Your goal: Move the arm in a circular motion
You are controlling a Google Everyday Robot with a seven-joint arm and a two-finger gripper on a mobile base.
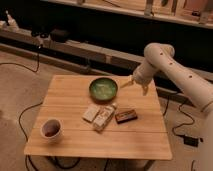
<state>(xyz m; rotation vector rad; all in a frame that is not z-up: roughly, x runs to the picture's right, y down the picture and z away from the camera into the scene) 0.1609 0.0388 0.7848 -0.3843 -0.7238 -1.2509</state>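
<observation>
The thick white arm [170,70] with small dark dots comes in from the right and bends down over the far right part of the wooden table [70,95]. Its yellowish-tan gripper [134,85] hangs well above the table's back right area, right of the green bowl [103,89]. It holds nothing that I can see.
On the table are a white cup [51,129] at front left, a small white packet and a drink carton in the middle and a dark bar [126,116] to their right. Cables [25,120] lie on the floor around the table. A dark shelf wall [100,30] runs behind.
</observation>
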